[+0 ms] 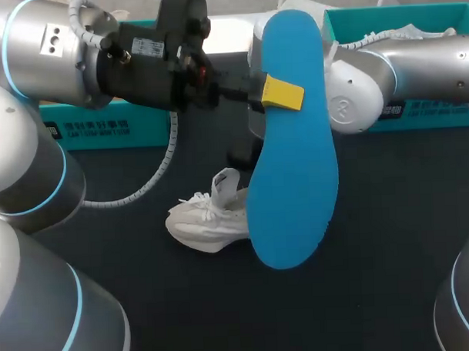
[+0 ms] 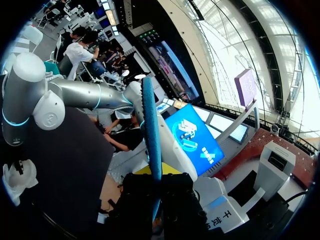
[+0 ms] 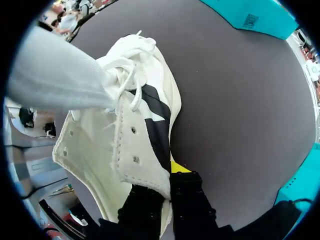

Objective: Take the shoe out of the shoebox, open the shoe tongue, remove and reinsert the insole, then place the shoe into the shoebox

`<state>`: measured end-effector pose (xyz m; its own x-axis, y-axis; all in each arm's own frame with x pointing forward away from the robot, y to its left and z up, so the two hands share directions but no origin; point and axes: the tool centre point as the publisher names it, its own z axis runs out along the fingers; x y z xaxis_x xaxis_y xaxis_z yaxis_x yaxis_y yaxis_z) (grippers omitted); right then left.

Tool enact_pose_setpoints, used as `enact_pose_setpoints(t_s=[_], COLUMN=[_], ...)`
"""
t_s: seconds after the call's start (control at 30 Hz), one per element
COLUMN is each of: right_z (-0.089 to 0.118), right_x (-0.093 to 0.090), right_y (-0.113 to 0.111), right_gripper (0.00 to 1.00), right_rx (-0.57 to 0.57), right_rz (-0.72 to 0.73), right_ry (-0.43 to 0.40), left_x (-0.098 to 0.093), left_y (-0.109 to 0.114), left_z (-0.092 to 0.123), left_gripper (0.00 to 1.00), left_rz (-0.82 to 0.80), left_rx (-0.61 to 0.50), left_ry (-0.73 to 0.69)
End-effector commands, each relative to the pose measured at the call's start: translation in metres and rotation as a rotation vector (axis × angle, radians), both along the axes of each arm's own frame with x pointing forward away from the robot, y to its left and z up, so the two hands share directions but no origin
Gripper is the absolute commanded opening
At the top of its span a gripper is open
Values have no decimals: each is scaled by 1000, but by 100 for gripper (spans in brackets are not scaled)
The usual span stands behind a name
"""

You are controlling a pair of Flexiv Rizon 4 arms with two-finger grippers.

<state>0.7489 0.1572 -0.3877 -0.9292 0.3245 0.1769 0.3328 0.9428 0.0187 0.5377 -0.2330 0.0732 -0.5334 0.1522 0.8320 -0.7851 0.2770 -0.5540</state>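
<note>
Both grippers are loaded: left gripper (image 1: 282, 93) is clamped on the insole (image 1: 291, 143) in its upper part, and right gripper (image 3: 166, 182) pinches the shoe (image 1: 209, 215) by its side wall. Insole hangs above the shoe, long axis steep, lower end over the shoe's rear. Reinsertion looks like the left arm's job: tip down into the opening. Shoebox (image 1: 440, 116) sits well behind the shoe; bare table (image 1: 377, 294) in front of the shoe gives room

Exhibition hall, glass roof (image 2: 235, 35), big display screen (image 2: 192, 140)
</note>
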Motion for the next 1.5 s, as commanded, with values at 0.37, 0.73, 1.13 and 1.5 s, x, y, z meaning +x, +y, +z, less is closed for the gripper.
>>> enact_pose_setpoints(t_s=[0.37, 0.73, 1.13, 1.5], right_z=[33, 46, 63, 68], right_x=[-22, -25, -36, -58], right_y=[-17, -18, -14, -18], right_gripper=[0, 0, 0, 0], right_rx=[106, 95, 99, 195], right_rz=[-519, -525, -781, -1144], right_ry=[70, 21, 116, 85], left_x=[-1, -1, -1, -1], left_y=[0, 0, 0, 0], left_z=[-2, -2, -2, -2], left_gripper=[0, 0, 0, 0], left_rz=[1, 1, 1, 1], left_rx=[-1, -1, -1, -1], left_ry=[0, 0, 0, 0])
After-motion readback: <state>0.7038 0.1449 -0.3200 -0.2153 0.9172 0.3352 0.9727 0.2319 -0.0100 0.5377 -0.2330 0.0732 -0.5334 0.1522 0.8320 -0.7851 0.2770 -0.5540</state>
